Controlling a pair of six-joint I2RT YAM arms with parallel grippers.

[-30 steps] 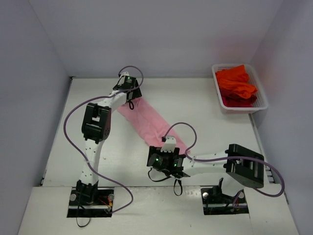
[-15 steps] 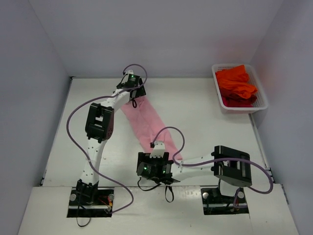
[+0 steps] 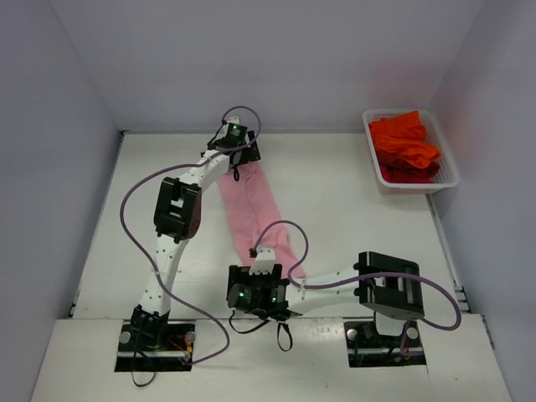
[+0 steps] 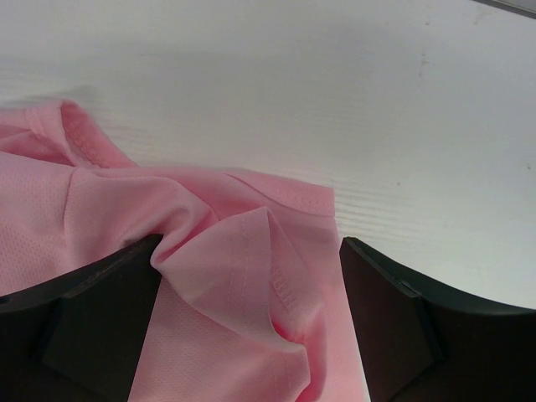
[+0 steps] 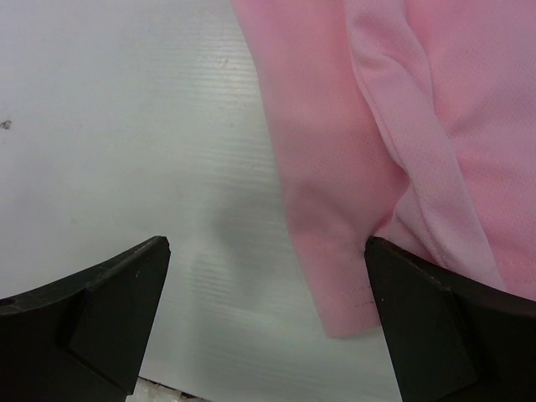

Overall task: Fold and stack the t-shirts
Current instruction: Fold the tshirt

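The light pink t-shirt [image 3: 251, 209] lies as a long narrow strip on the white table, running from the far middle toward the near edge. My left gripper [image 3: 242, 157] is at its far end. There its jaws [image 4: 251, 251] stand wide with bunched pink cloth [image 4: 100, 193] filling the gap between them. My right gripper [image 3: 269, 266] is at the near end, open [image 5: 268, 247] over bare table. The shirt's hemmed corner [image 5: 343, 285] lies against its right finger [image 5: 435, 335]. Orange-red t-shirts [image 3: 404, 141] are piled in the basket.
A white mesh basket [image 3: 453, 174] stands at the far right of the table [image 3: 352, 209]. Grey walls close in the table on the left, back and right. Purple cables loop off both arms.
Both grippers have moved and the pink strip has swung with them. Its far end went right with the left gripper, its near end went left toward the near edge with the right gripper.
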